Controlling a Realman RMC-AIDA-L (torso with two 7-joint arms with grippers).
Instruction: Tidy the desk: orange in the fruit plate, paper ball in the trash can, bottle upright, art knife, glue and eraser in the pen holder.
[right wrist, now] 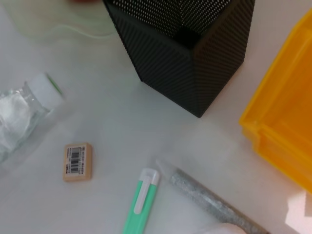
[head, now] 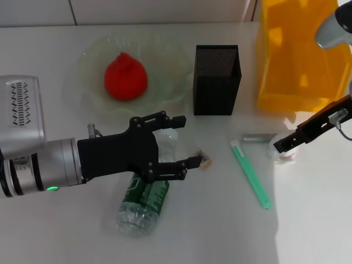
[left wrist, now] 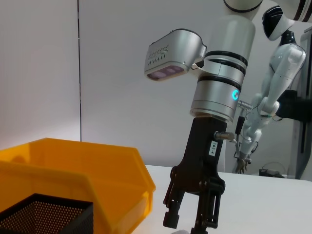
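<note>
We are judging that the small desk items are the step in hand, with the orange [head: 126, 76] already lying in the fruit plate [head: 91, 61] at the far left. Our left gripper [head: 183, 141] is reaching across the near left of the desk, above the bottle [head: 144, 204], which is lying on its side with its cap [right wrist: 49, 86] pointing toward the far side. The gripper's fingers [head: 175, 119] are spread wide apart and holding nothing; the nearer fingertip is sitting well above the eraser [head: 204, 160], not touching it. The next move, as we are reading it, calls for bracketing that small tan block between both fingers, closing on it, and carrying it to the pen holder [head: 216, 80], which is standing upright just beyond.

Our right gripper [head: 286, 146] is hovering low at the right, near the trash can [head: 291, 60], over a pale object we cannot identify; its fingers are wide apart, but we cannot tell whether they are gripping anything. The green art knife [head: 251, 173] and the grey glue stick [head: 258, 137] are lying on the desk [head: 308, 220] between the two grippers, so both are waiting for the holder too.
</note>
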